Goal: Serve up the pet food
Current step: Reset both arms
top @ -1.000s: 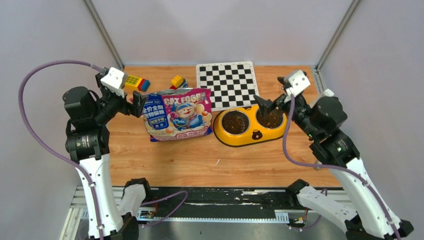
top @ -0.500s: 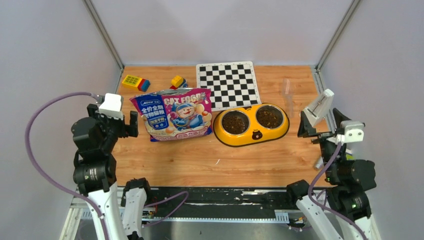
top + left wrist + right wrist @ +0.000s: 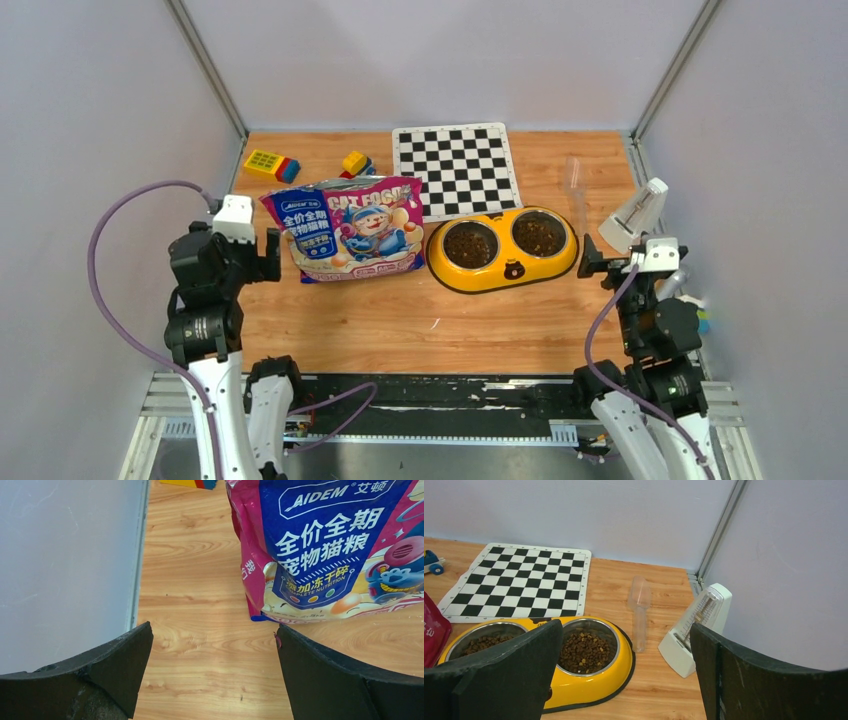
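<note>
Pet food (image 3: 585,651): fills both steel cups of the yellow double bowl (image 3: 589,687), just ahead and left of your right end effector (image 3: 624,630).
Right end effector: jaws spread wide, holding nothing.
Left end effector (image 3: 212,635): jaws spread wide, empty above the tabletop (image 3: 200,580).
Cat food bag (image 3: 325,545): lying flat, ahead and right of your left end effector.
Scoop (image 3: 639,611): straight ahead of your right end effector, apart from it.
</note>
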Robot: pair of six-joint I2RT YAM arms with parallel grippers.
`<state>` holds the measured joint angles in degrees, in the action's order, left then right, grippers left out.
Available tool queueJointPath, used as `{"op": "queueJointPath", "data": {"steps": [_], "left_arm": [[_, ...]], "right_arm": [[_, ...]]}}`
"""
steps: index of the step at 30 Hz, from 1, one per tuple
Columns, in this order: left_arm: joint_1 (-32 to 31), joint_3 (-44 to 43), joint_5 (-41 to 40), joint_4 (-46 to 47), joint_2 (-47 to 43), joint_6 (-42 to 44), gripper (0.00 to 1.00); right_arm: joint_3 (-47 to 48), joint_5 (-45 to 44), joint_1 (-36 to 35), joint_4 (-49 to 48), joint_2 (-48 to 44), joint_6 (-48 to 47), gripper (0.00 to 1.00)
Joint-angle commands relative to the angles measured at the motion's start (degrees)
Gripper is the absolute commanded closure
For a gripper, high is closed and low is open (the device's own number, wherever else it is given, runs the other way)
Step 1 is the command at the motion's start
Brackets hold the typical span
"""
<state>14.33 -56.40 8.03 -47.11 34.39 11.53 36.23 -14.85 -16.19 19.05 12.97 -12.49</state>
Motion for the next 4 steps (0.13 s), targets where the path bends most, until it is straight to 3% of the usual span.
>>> {"op": "queueJointPath", "data": {"steps": [1, 4], "left_arm": [[-0.06, -0.62, 0.49, 2.13, 0.53, -0.90, 0.00], [-0.09, -0.56, 0.26, 2.21, 0.72, -1.01, 0.00]], "right_arm": [[-1.24, -4.85, 0.04, -5.37, -0.63, 0.45, 0.01], [-1.38, -5.14, -0.14, -5.62, -0.24, 0.30, 0.00]]}}
